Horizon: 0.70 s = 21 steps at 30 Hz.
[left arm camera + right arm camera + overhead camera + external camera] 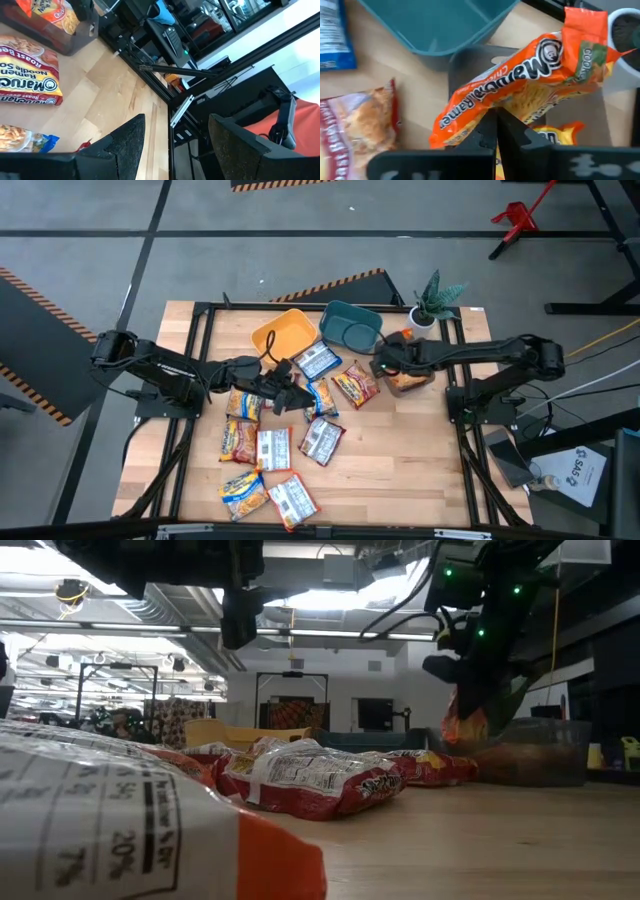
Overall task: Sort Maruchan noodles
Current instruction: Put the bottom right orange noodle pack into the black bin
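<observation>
High view: at centre right the right gripper (pixel 383 367) pinches an orange packet (pixel 520 80) over the grey bin (pixel 412 383); left gripper (pixel 297 395), centre, gapes empty.

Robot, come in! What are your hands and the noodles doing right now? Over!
Right gripper shut on orange packet above grey bin. Left gripper open, empty, over loose packets. Nothing in the way.
</observation>
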### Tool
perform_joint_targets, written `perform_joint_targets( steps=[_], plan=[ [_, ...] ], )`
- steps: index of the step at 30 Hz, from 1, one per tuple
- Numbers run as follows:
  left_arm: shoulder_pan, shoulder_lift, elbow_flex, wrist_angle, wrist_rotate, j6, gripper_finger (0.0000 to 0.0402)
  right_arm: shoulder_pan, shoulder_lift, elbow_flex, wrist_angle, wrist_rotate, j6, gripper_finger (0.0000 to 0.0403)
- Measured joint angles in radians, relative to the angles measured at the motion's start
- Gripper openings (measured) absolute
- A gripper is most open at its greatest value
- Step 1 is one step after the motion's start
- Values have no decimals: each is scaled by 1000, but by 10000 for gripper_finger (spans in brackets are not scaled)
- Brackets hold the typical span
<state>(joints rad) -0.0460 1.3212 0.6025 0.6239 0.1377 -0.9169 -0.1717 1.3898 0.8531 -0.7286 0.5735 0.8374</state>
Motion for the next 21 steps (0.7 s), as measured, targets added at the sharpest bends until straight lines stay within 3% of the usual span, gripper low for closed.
perform_joint_targets(
  steps=[3,9,21],
  plan=[
    [0,0,0,-1,-3,1,215,-15,23,1,8,-3,-4,0],
    [0,0,0,2,-5,2,215,-4,37,0,107,-146,-56,0],
    [0,0,0,5,-17,3,215,-41,75,0,75,-69,-83,0]
  ],
)
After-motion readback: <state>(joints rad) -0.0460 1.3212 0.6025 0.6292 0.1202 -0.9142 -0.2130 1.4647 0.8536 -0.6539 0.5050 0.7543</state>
